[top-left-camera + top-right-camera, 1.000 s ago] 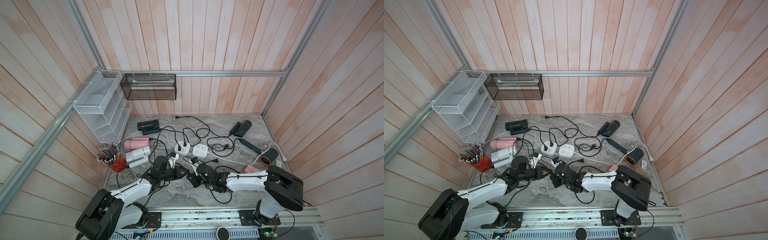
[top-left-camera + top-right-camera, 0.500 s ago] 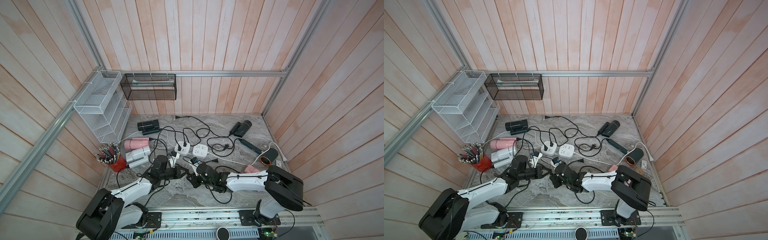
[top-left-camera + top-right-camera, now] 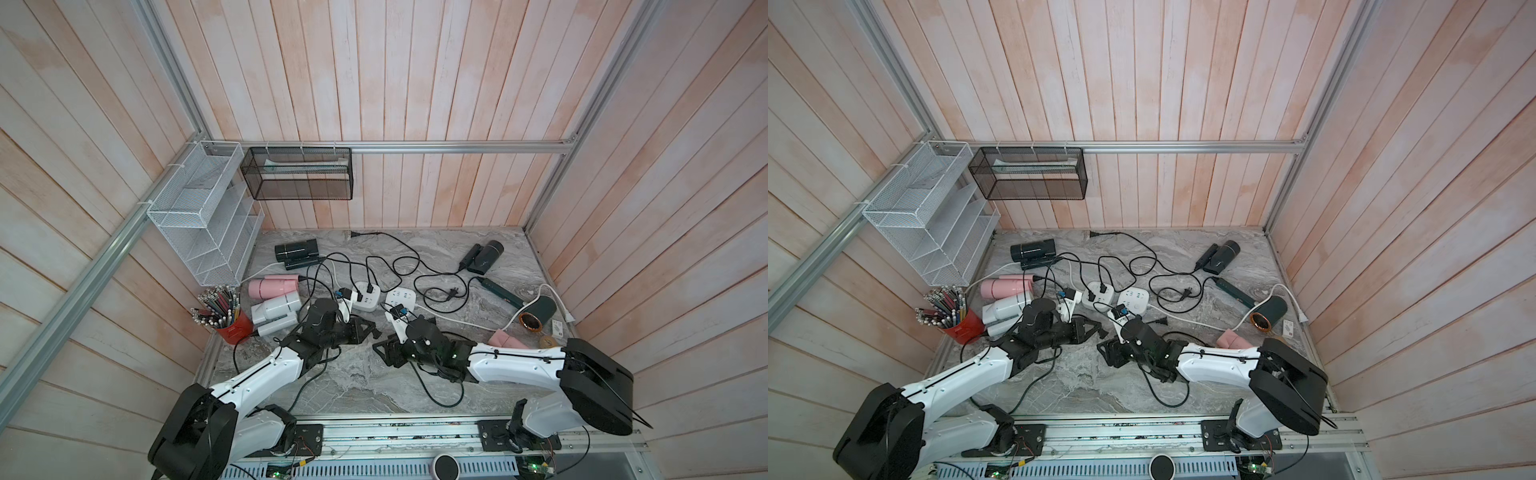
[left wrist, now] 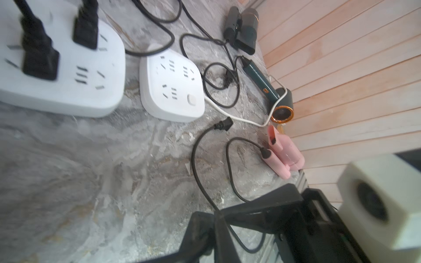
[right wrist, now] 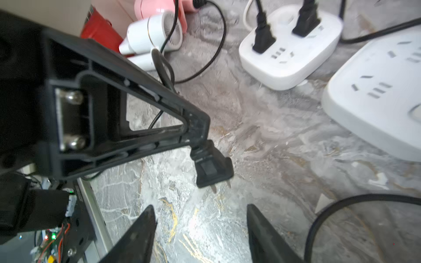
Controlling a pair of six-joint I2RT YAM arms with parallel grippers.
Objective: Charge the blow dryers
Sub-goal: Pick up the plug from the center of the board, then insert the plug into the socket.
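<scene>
left hand (image 5: 197, 134): clamped on neck of black two-prong plug (image 5: 213, 169), over grey marbled surface (image 5: 273, 141)
right hand (image 5: 200, 206): spread wide, empty, facing the plug's prongs
left edge: pink blow dryer (image 3: 272, 286) beside pale grey blow dryer (image 3: 276, 307)
back: black blow dryer (image 3: 296, 251) left, dark blow dryer (image 3: 485, 254) right
right edge: dark green copper-ringed blow dryer (image 3: 536, 313), second pink blow dryer (image 3: 505, 340)
centre: white square power strip (image 3: 360, 302), two black plugs (image 5: 263, 39) in; second white strip (image 3: 402, 298) just beside

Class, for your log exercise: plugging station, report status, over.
Left gripper shut on black plug, prongs bare. Right gripper open, facing plug, clear of it. Empty power strip close by; loose cords around it.
</scene>
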